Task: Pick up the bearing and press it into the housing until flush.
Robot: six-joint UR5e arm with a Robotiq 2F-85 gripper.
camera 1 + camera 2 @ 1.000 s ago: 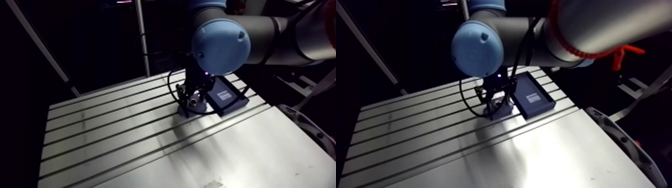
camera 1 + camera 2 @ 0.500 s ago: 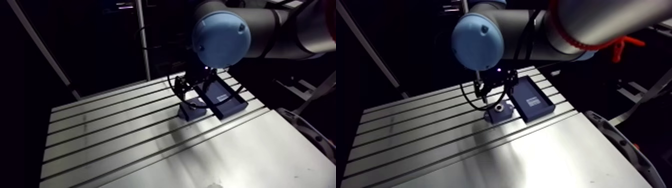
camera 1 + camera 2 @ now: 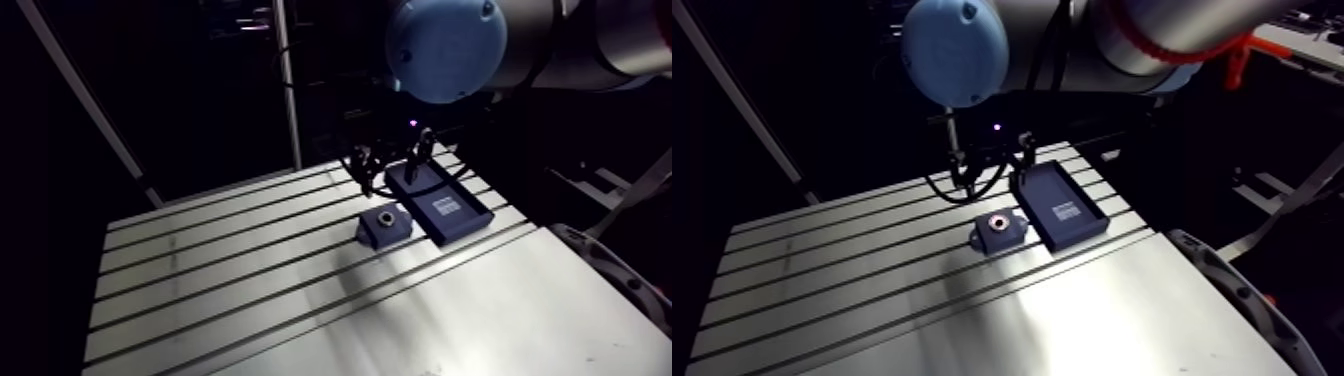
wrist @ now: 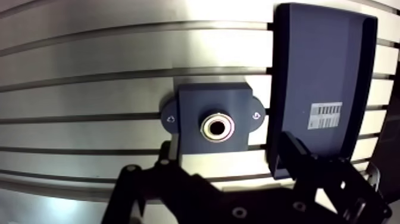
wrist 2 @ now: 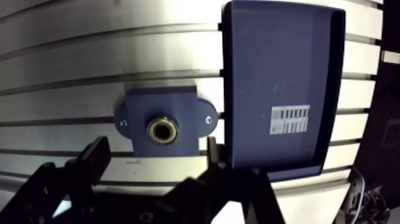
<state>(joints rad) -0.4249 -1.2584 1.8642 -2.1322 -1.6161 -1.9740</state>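
The arm's wrist comes down from above. The gripper (image 4: 227, 156) hangs over the slotted table (image 3: 220, 270), clear of the surface and directly above the housing (image 4: 213, 98), pointing downward. In the wrist view its two fingers (image 4: 297, 161) are spread wider than the housing's body, with nothing between them. The housing lies just ahead of the gap, and neither finger touches it.

The bearing (image 4: 216, 127) sits in the bore at the middle of the housing as a pale metal ring around a dark hole. Whether its face is level with the housing's top cannot be judged. The housing is a dark-blue block with a small mounting ear on each side, lying flat across the table's slots.

A dark-blue tray (image 4: 321, 65) lies just beside the housing, its long wall parallel to the block. Only a narrow strip of table separates the nearer ear from that wall. One finger hangs over the tray's corner nearest the housing. A white barcode label (image 4: 327, 115) is on the tray's floor.

On the housing's other side, slotted surface runs wide to the table's edge. In the arm view the table's rear edge lies a few slots behind the housing.
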